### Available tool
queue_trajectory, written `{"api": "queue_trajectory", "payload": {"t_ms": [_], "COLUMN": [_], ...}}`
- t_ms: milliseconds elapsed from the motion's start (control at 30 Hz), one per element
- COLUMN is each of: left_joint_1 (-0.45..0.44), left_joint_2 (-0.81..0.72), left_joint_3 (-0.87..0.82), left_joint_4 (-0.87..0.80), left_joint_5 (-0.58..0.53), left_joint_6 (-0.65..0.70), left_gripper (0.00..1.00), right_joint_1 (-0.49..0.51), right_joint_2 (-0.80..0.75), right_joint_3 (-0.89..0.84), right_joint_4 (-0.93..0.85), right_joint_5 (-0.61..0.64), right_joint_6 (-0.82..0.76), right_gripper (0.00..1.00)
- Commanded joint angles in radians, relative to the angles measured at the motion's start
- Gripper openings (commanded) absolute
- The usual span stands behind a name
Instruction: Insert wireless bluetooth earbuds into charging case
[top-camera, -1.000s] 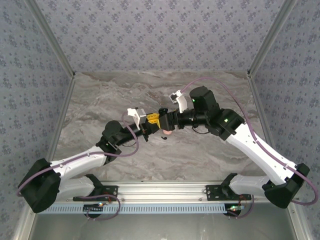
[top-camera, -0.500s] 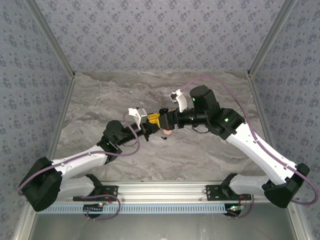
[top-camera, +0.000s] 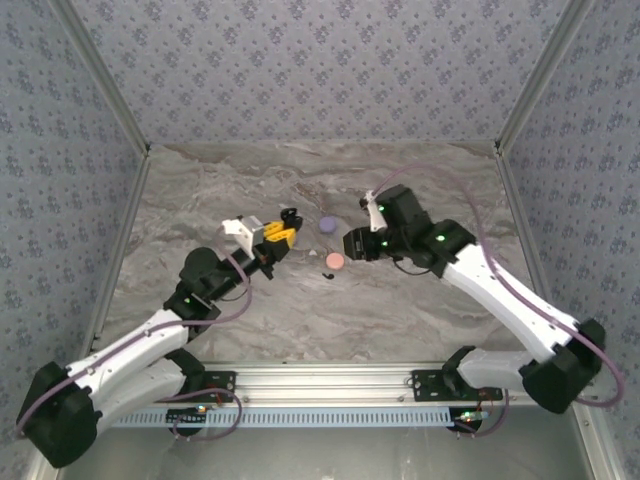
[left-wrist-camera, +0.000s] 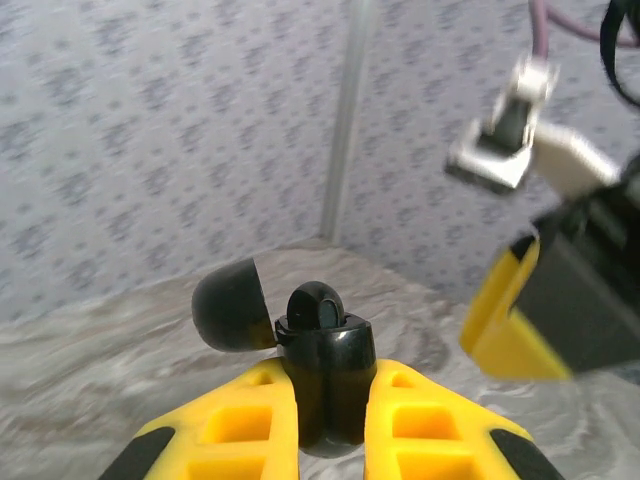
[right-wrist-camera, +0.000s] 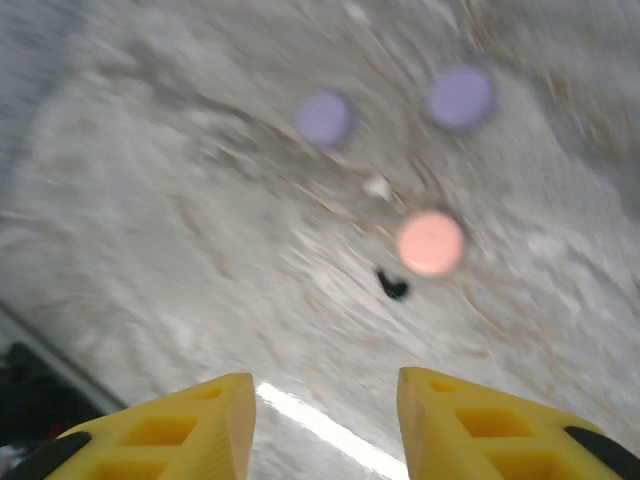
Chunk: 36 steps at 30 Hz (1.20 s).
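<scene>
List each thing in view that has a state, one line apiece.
left gripper: shut on the charging case.
charging case: upright, lid flipped open.
right gripper: open, empty, over the table.
black earbud: loose on the table, outside the case.
pink disc: flat on the table, beside the black earbud.
lilac discs: flat on the table, apart.

The desk (top-camera: 200, 190) looks like grey marble with wavy lines. Walls (top-camera: 300, 70) with small blue flower shapes stand at the back and on both sides. Silver posts (top-camera: 100, 75) run up the corners. Near the middle of the top view lie a lilac disc (top-camera: 327, 224) and, a bit lower, a pink disc (top-camera: 335, 261), apart from each other. The blurry right wrist view has a second lilac disc (right-wrist-camera: 460, 97) at the upper right. A shiny metal rail (top-camera: 330, 378) runs along the bottom.
</scene>
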Motion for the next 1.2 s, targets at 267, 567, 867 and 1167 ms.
{"api": "queue_trajectory", "payload": {"t_ms": [267,567,867,1167], "left_joint_1": [0.103,0.103,0.105,0.105], "left_joint_2": [-0.11,-0.136,-0.15,-0.151], "left_joint_3": [-0.078,-0.089,-0.089,-0.086], "left_joint_4": [-0.093,-0.093,-0.093,-0.091], "left_joint_5": [-0.014,-0.009,-0.006,-0.004], "left_joint_6": [-0.044,-0.04,-0.041,-0.044], "left_gripper": [0.0,0.0,0.0,0.0], "right_joint_1": [0.114,0.129,0.139,0.152], "right_joint_2": [0.398,0.581,0.677,0.712], "right_joint_3": [-0.053,0.083,0.146,0.148], "right_joint_4": [0.237,0.181,0.124,0.081], "right_joint_5": [0.264,0.387,0.386,0.393], "right_joint_6": [0.181,0.216,0.198,0.197], "right_gripper": [0.52,0.68,0.72,0.73]}}
